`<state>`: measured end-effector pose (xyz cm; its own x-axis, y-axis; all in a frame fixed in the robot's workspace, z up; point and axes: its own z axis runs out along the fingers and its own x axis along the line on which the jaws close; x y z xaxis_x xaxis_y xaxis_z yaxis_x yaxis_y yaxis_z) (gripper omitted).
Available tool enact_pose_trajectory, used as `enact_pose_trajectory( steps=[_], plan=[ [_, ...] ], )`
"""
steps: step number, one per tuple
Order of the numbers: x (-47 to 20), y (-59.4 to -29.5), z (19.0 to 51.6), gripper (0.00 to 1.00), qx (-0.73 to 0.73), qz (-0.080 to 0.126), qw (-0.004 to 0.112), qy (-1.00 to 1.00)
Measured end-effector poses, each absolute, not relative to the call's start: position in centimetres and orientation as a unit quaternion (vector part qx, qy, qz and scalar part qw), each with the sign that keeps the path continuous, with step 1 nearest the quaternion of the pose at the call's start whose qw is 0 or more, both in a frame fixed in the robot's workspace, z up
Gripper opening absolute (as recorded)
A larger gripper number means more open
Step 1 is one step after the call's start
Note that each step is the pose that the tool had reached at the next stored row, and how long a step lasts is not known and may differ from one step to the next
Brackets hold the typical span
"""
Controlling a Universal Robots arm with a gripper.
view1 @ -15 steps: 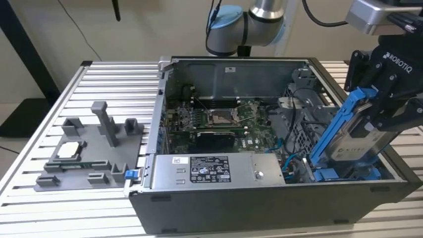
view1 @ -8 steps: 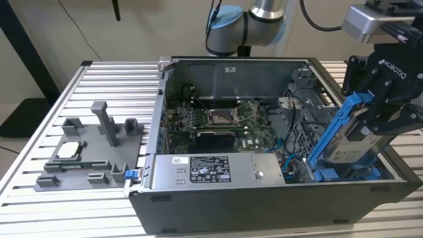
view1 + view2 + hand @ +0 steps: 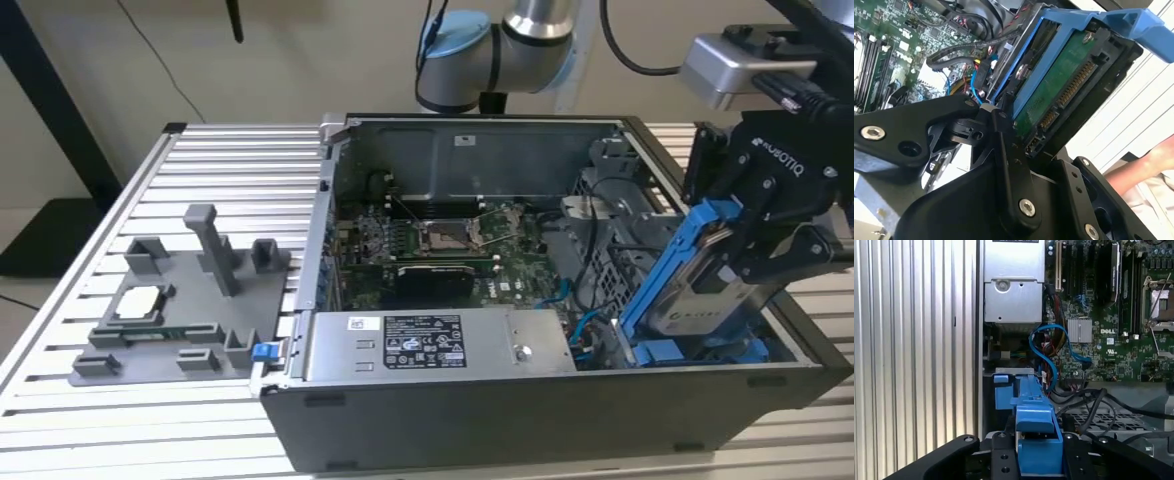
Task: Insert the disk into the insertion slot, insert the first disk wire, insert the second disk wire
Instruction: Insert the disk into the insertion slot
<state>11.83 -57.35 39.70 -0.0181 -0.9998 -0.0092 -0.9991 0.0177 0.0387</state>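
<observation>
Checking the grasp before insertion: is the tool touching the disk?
Touching. In the second wrist view the tool clamps the disk, its black fingers pressed against the disk's edges.

Slatted aluminium table (image 3: pixel 80 400) bearing two items: an open grey computer case (image 3: pixel 534 415) toward the exterior view's right, and a grey fixture plate (image 3: pixel 180 290) with upright posts just beside it, toward the left

The disk (image 3: pixel 697 305) covers most of the insertion slot (image 3: pixel 667 352), and the exterior view's top edge crops the arm (image 3: pixel 497 60).
</observation>
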Motion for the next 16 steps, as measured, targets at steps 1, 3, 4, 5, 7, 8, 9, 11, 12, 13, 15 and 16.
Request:
enact_pose_trajectory(
  steps=[1, 3, 4, 5, 7, 8, 9, 11, 12, 13, 15, 16],
  plan=[
    [11.8, -57.4, 39.5, 0.0, 0.701, -0.017, 0.01, -0.713],
    [11.8, -57.3, 39.2, 0.0, 0.701, -0.017, 0.01, -0.713],
    [11.8, -57.3, 39.0, 0.0, 0.701, -0.017, 0.01, -0.713],
    [11.8, -57.3, 38.8, 0.0, 0.701, -0.017, 0.01, -0.713],
    [11.8, -57.3, 38.4, 0.0, 0.701, -0.017, 0.009, -0.713],
    [11.8, -57.3, 38.3, 0.0, 0.701, -0.017, 0.009, -0.713],
    [11.8, -57.3, 38.1, 0.0, 0.701, -0.017, 0.009, -0.713],
    [11.8, -57.3, 37.7, 0.0, 0.701, -0.017, 0.009, -0.713],
    [11.8, -57.3, 37.5, 0.0, 0.701, -0.017, 0.009, -0.713],
    [11.8, -57.3, 37.3, 0.0, 0.701, -0.017, 0.009, -0.713],
    [11.8, -57.3, 37.0, 0.0, 0.701, -0.017, 0.009, -0.713],
    [11.8, -57.3, 36.9, 0.0, 0.701, -0.017, 0.009, -0.713]
  ],
)
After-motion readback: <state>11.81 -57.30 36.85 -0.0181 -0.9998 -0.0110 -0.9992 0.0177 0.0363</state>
